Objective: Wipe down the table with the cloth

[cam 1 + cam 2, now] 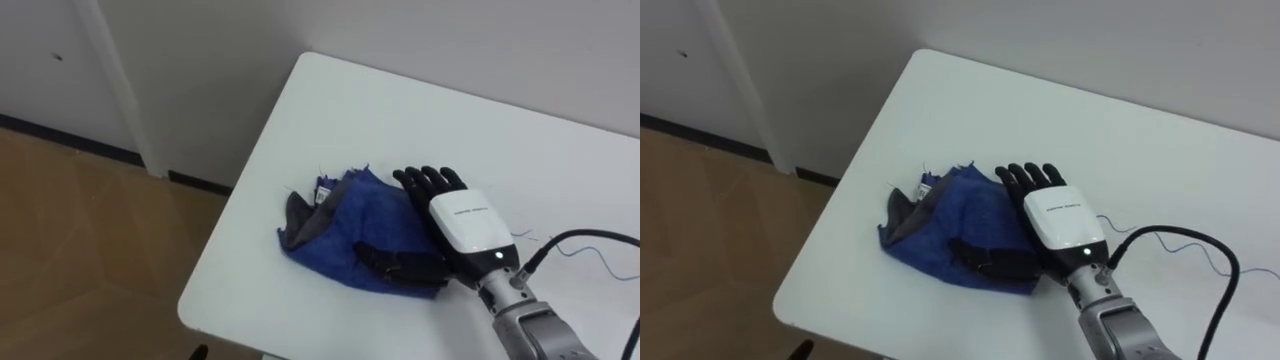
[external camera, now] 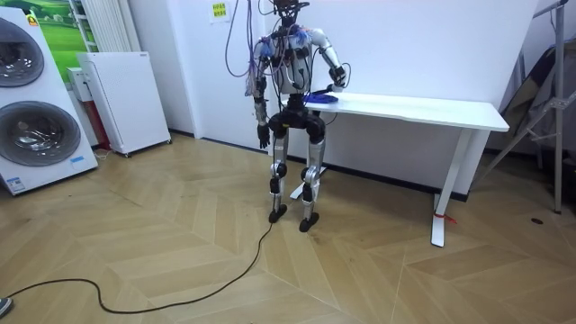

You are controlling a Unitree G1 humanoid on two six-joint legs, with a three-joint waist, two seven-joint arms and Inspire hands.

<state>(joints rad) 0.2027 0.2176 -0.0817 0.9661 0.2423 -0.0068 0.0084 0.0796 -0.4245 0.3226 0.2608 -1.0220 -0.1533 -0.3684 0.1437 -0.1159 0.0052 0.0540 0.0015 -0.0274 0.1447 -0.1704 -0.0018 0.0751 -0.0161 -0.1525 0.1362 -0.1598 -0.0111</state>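
Note:
A crumpled blue cloth [image 1: 340, 225] with a grey edge lies near the left front corner of the white table [image 1: 360, 110]. My right hand [image 1: 465, 225] rests on the cloth's right part, fingers straight and pointing to the far side, thumb stretched left across the folds. The same hand [image 1: 1060, 220] lies flat on the cloth [image 1: 940, 225] in the right eye view. In the room view I stand at the table's [image 2: 414, 108] left end, facing the wall, with my right arm reaching onto the cloth [image 2: 317, 96]. My left hand [image 2: 262, 139] hangs by my side.
The table's left edge [image 1: 235, 200] and front corner drop to wooden floor [image 1: 80, 240]. A white wall stands right behind the table. Most of the tabletop stretches to the right of the cloth. Washing machines [image 2: 31, 108] and a white cabinet [image 2: 121, 99] stand at the room view's left.

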